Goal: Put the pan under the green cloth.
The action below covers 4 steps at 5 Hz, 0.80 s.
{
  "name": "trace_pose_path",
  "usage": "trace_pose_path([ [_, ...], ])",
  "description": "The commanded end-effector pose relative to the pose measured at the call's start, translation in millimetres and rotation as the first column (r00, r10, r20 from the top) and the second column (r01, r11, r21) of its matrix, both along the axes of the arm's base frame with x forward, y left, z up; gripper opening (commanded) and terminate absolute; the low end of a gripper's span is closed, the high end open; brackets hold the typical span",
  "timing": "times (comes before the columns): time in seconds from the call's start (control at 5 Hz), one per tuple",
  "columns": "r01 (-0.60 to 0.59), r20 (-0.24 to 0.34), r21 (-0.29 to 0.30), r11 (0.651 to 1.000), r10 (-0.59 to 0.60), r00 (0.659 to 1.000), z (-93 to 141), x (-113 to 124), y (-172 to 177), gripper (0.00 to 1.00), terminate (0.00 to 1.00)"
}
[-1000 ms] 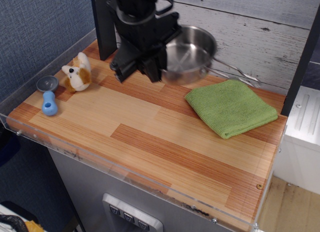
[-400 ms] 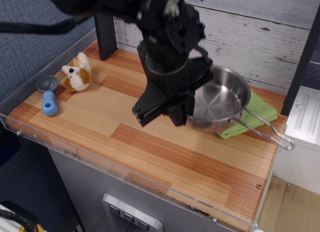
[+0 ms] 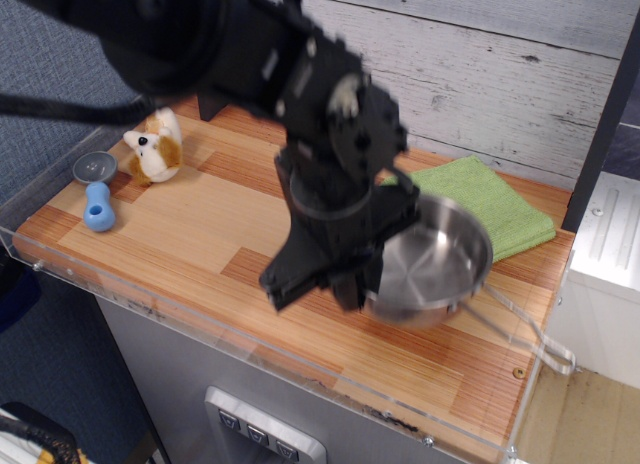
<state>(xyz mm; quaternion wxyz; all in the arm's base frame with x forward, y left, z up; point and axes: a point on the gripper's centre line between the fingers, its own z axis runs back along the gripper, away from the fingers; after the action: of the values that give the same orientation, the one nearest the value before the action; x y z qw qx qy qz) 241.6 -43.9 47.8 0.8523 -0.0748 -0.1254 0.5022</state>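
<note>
The shiny steel pan (image 3: pixel 435 269) hangs tilted just above the wooden table, in front of the green cloth, its wire-loop handle (image 3: pixel 530 329) pointing to the front right corner. My black gripper (image 3: pixel 365 289) is shut on the pan's left rim and holds it up. The lime-green cloth (image 3: pixel 485 199) lies flat at the back right, partly hidden behind the pan and my arm. The pan is not under the cloth; it overlaps the cloth's front edge in view.
A toy hamster (image 3: pixel 155 149) and a small grey scoop with a blue handle (image 3: pixel 97 206) lie at the far left. A clear acrylic rim (image 3: pixel 250 349) edges the wooden table (image 3: pixel 200 234). A white box (image 3: pixel 605 274) stands to the right.
My gripper has carried the pan from the back of the table forward and to the right, over the cloth and down toward the front right; the cloth has not moved.
</note>
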Motion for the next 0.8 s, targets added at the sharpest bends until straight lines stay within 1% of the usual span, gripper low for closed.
trace_pose_path([
  [0.0,0.040,0.006,0.003,0.999,-0.040,0.999,-16.5,-4.7,-5.2,0.00,0.00],
  [0.2,0.043,0.005,0.018,0.999,-0.043,0.999,-18.7,-3.0,-6.6,0.00,0.00],
  [0.4,0.028,-0.014,0.022,0.999,-0.027,1.000,-20.9,-5.2,-4.7,0.00,0.00],
  [0.6,0.005,-0.042,0.022,1.000,-0.004,0.999,-17.7,-5.7,-1.3,1.00,0.00],
])
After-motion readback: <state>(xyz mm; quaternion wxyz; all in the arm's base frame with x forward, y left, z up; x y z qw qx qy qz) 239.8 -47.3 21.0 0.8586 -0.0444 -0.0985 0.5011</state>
